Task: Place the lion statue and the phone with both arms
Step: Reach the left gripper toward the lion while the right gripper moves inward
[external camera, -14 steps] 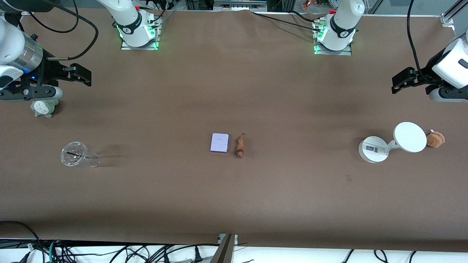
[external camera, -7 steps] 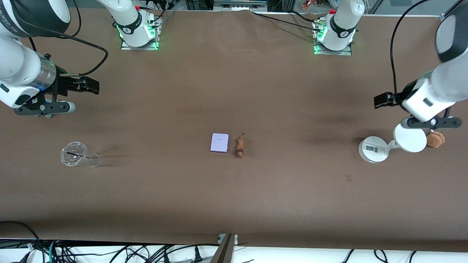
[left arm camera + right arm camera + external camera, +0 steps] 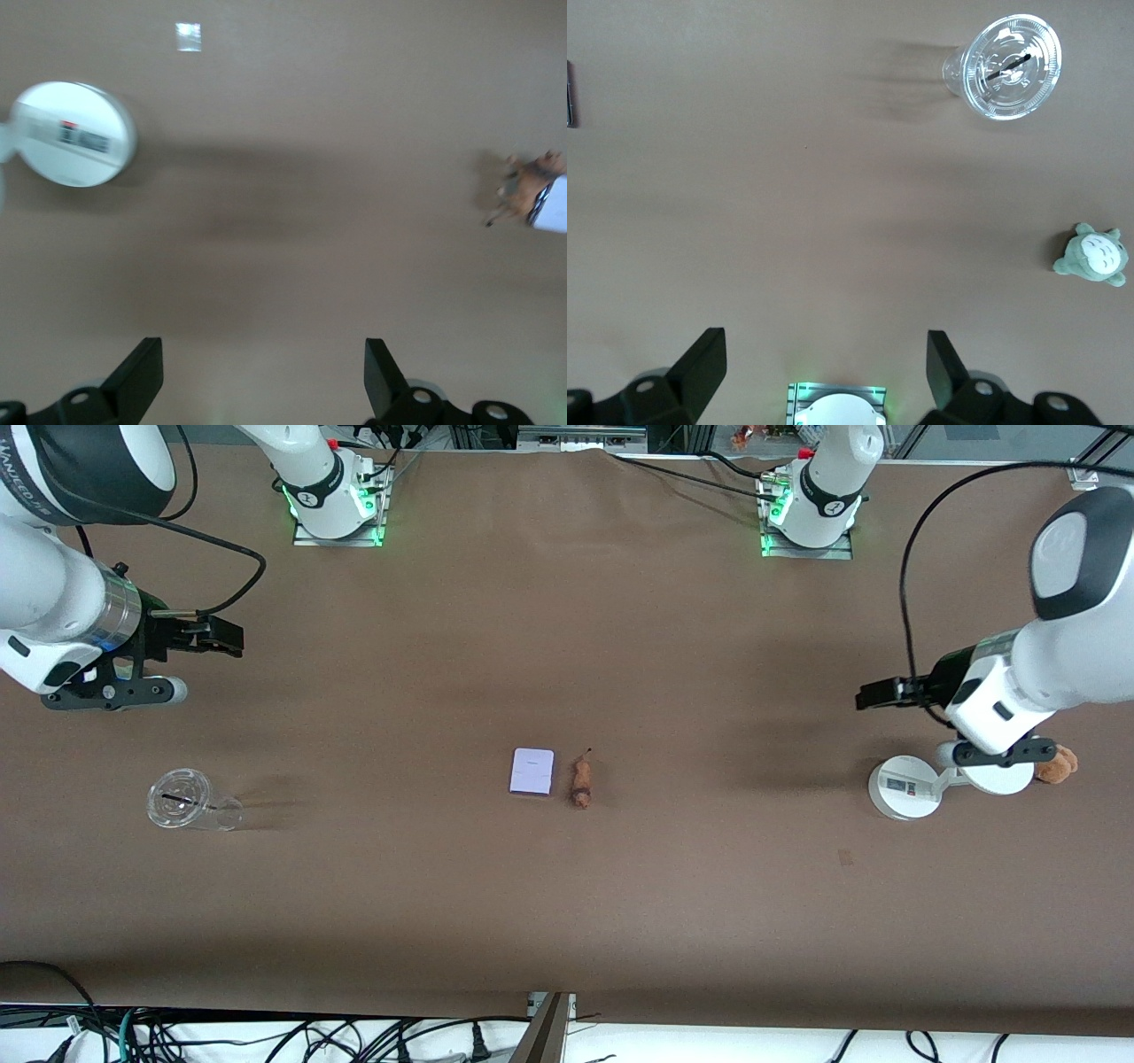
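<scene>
The phone (image 3: 532, 771) and lion (image 3: 581, 779) lie side by side mid-counter (image 3: 567, 903). The left tool (image 3: 873, 695), released and empty, hangs near the stand (image 3: 904, 786); the right tool (image 3: 221, 636), also released, hangs over bare counter.

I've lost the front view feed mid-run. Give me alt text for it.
The phone and lion statue lie side by side at the table's middle, untouched. The open right gripper and open left gripper hang over bare table at their own ends, near a clear cup and a white stand.
</scene>
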Robot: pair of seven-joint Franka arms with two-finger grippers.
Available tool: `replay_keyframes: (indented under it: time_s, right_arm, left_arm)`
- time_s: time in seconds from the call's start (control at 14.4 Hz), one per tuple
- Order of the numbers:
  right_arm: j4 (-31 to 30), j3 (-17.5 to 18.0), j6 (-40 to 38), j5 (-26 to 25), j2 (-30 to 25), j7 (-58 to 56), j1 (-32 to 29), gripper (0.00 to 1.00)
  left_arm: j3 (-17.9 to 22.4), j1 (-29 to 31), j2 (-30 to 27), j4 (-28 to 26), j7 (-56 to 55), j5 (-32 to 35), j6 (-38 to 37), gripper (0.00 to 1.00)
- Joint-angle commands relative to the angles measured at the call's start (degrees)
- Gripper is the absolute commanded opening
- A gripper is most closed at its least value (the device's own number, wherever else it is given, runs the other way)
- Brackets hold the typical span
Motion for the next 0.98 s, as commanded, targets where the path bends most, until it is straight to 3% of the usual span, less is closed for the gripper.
replay_keyframes:
  time_s: [0.0,0.7,0.91]
  right_arm:
    - [1.1,0.1,-0.1,-0.2,0.7,0.8,0.2,1.0]
    - [1.0,0.2,3.5,3.4,3.7,2.2,1.2,1.0]
    - [1.0,0.2,4.3,3.4,4.5,2.5,1.4,1.0]
  left_arm:
    - [0.3,-4.4,3.3,2.0,-8.5,-2.1,3.0,1.0]
    - [0.3,-18.0,15.6,1.8,-27.9,-4.7,24.0,1.0]
    - [0.3,-21.7,21.8,6.9,-35.7,-4.6,28.0,1.0]
